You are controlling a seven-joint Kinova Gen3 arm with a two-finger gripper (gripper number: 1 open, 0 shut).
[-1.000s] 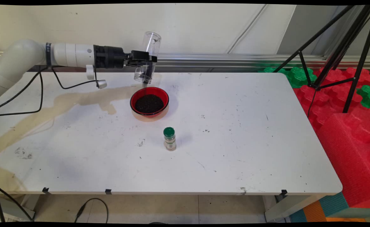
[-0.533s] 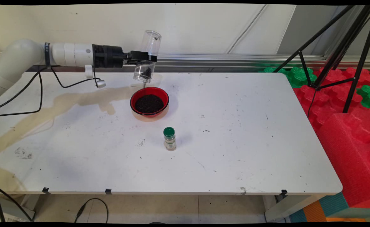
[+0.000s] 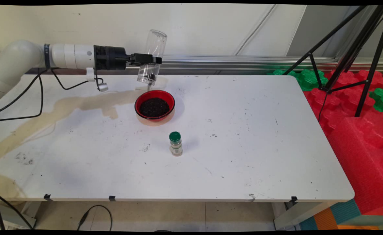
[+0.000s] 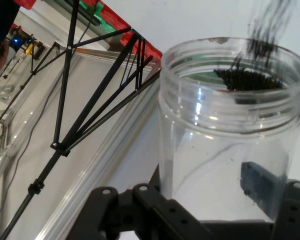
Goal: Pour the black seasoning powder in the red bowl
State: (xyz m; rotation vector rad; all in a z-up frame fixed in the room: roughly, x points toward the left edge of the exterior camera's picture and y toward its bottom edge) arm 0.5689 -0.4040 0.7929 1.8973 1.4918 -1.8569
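The end effector (image 3: 155, 60), clenched on an inverted clear plastic jar (image 3: 151, 56) above the red bowl (image 3: 154, 105) near the counter's (image 3: 243, 137) far edge, pours dark granules; holding the tilt looks necessary.

- jar (image 3: 152, 56): clear plastic, few black grains at mouth
- gripper (image 3: 155, 60): black
- bowl (image 3: 154, 105): red, filled with black grains
- spice bottle (image 3: 175, 144): green cap, pale label
- table (image 3: 260, 143): white, tan arm shadow on left, dark specks
- foam blocks (image 3: 361, 130): red, some green
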